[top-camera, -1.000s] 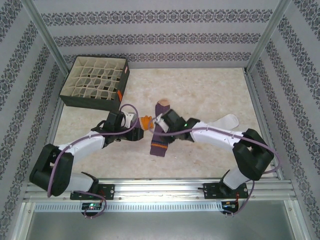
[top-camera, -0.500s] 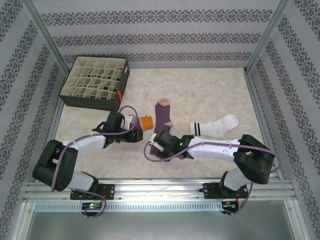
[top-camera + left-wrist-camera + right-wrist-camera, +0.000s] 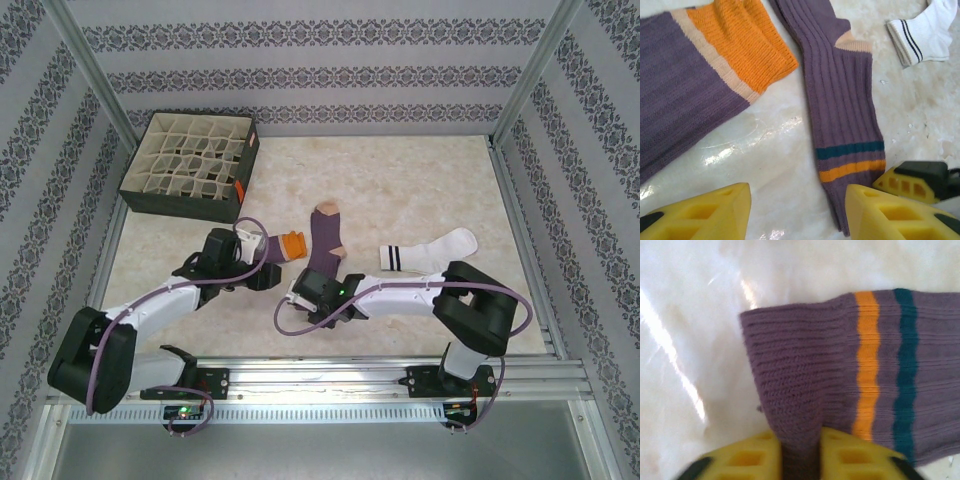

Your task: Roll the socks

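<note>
The right gripper (image 3: pixel 800 452) was closed on the cuff end of the ribbed purple sock (image 3: pixel 840 365), with a fold of the fabric bunched between its yellow fingers (image 3: pixel 745 460); the orange and teal stripes sat just beyond the pinch. From above, that sock lay lengthwise in the middle of the bench (image 3: pixel 420 180), its tan-toed end pointing toward the far side and its cuff toward the near edge, where the right gripper met it. The left gripper (image 3: pixel 797 215) stood about half open just to the left, holding nothing, with bare bench showing between its fingers. The orange-cuffed purple sock (image 3: pixel 685 85) lay flat ahead of it and to its left, its orange end pointing toward the ribbed sock, close to it but not touching. In the left wrist view, the ribbed sock's cuff ran down beside the left gripper's right-hand finger, whether in contact I could not tell. The white sock (image 3: pixel 432 249) lay on the bench to the right of the ribbed sock, apart from it, its black cuff stripes turned toward it. The dark box with beige dividers (image 3: pixel 190 165) sat in the far left corner, well apart from all three socks.
</note>
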Robot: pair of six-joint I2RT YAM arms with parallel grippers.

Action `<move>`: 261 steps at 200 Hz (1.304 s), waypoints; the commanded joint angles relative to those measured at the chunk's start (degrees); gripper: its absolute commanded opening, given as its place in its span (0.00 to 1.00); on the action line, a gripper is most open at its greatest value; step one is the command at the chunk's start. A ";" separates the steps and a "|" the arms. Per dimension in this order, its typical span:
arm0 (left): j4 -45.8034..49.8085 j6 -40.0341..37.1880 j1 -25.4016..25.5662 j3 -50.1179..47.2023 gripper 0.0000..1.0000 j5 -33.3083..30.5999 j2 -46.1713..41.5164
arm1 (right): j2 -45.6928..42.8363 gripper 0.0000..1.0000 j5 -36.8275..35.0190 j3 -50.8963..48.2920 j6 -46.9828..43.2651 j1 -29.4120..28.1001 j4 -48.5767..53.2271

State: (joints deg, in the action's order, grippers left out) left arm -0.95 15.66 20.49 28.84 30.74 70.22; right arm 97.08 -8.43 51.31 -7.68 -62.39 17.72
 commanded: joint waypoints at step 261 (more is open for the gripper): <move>-33.52 -42.81 17.04 -3.65 0.70 1.20 15.07 | 4.82 0.00 57.47 8.10 5.45 28.97 13.55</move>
State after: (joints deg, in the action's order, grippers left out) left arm -33.47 -23.57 36.82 22.28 31.14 83.85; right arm 100.36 46.15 57.82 -2.70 -33.74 29.91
